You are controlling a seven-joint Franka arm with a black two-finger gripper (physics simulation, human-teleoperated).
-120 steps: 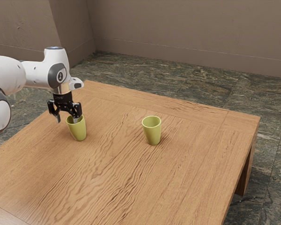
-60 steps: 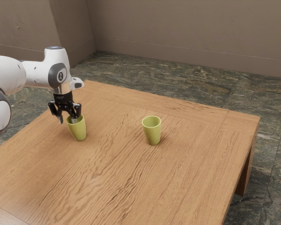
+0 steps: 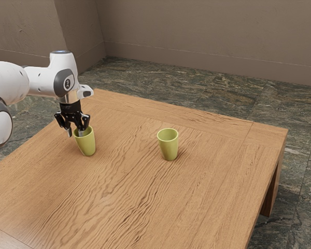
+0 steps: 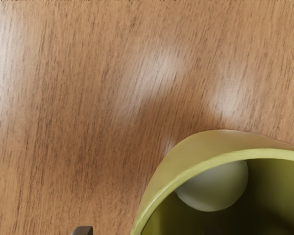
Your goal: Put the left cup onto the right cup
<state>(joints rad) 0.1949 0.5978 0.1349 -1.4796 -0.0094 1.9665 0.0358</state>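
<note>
Two yellow-green cups stand upright on the wooden table. The left cup is at the exterior view's left and the right cup is near the middle. My gripper hangs over the left cup's left rim, one finger inside the cup and one outside its wall. The fingers are narrowed but open. In the wrist view the left cup sits just under my hand with its pale bottom showing, and the outer fingertip stands a small gap away from the wall.
The table's far edge and its right edge drop to a dark stone floor. Bare wood lies between the two cups and toward the front.
The fingers have drawn closer together around the left cup's wall. The hand has shifted slightly. Both cups stay where they were.
</note>
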